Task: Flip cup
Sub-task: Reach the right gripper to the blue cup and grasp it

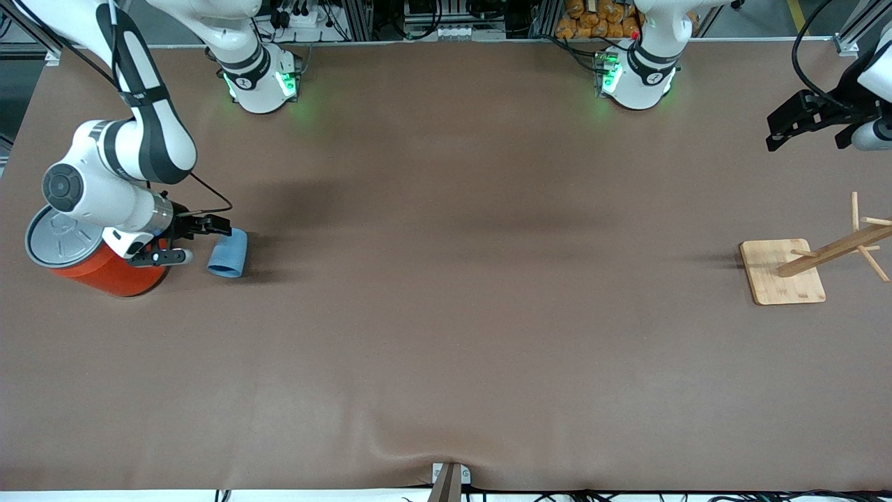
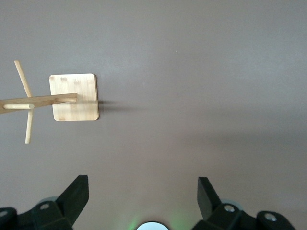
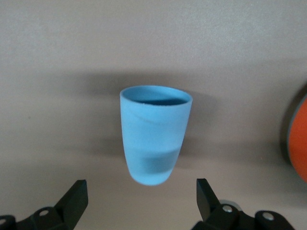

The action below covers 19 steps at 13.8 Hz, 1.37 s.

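The light-blue cup lies on its side on the brown table, close beside the orange can, at the right arm's end of the table. My right gripper is low next to the cup, open and empty, not touching it. In the right wrist view the cup lies just ahead of the open gripper, its rounded base toward the fingers and its open mouth pointing away. My left gripper waits, open and empty, high over the left arm's end of the table; it also shows in the left wrist view.
A large orange can with a grey pull-tab lid stands right under my right wrist; its edge shows in the right wrist view. A wooden peg rack on a square base stands at the left arm's end and shows in the left wrist view.
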Tool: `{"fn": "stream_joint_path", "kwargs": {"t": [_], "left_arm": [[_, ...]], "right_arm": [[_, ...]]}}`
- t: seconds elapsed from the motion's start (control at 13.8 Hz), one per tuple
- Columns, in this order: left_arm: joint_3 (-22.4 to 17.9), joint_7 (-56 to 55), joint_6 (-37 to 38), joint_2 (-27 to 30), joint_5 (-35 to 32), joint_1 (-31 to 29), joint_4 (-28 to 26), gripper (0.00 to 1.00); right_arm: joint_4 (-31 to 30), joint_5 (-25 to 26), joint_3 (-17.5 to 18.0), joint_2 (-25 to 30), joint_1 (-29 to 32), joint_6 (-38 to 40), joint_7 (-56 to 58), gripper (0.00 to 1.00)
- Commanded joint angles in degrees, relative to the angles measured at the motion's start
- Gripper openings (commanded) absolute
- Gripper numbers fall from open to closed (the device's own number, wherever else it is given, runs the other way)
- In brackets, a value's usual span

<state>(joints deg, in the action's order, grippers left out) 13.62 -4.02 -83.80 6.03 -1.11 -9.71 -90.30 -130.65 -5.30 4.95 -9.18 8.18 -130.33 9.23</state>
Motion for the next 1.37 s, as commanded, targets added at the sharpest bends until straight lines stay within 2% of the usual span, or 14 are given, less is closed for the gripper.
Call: {"fn": "stream_joint_path", "kwargs": {"t": [0.0, 0.51, 0.58, 0.65, 0.8, 0.87, 0.94, 1.3], "left_arm": [[0.3, 0.6, 0.8, -0.1, 0.6, -0.6, 0.1, 1.0], [0.3, 0.6, 0.8, 0.1, 0.9, -0.6, -0.1, 1.0], [0.3, 0.6, 0.8, 0.1, 0.9, -0.6, -0.1, 1.0], [0.3, 0.6, 0.8, 0.1, 0.9, -0.6, -0.1, 1.0], [0.3, 0.6, 0.8, 0.1, 0.9, -0.6, -0.1, 1.0], [0.3, 0.6, 0.8, 0.1, 0.8, -0.6, -0.1, 1.0], [0.3, 0.6, 0.8, 0.1, 0.9, -0.6, -0.1, 1.0], [0.3, 0.6, 0.8, 0.0, 0.9, -0.6, 0.0, 1.0]], "right_arm": [[-1.1, -0.5, 0.7, -3.3, 1.0, -6.2, -0.3, 1.0], [-1.1, -1.3, 0.8, -9.4, 0.8, -13.9, 0.2, 1.0], [-1.1, -1.4, 0.8, -10.2, 0.8, -15.1, 0.3, 0.89], [-1.0, -1.4, 0.8, -10.4, 0.7, -15.5, 0.3, 0.57], [-0.4, -1.4, 1.1, -10.3, 0.3, -14.8, 0.1, 0.08], [0.6, -1.4, 1.3, -10.2, 0.2, -14.2, -0.1, 0.0], [2.3, -1.5, 1.4, -10.0, -1.0, -11.5, -0.2, 0.0], [22.9, -6.8, 1.4, -9.8, -7.2, 18.6, 1.5, 0.0]]}}
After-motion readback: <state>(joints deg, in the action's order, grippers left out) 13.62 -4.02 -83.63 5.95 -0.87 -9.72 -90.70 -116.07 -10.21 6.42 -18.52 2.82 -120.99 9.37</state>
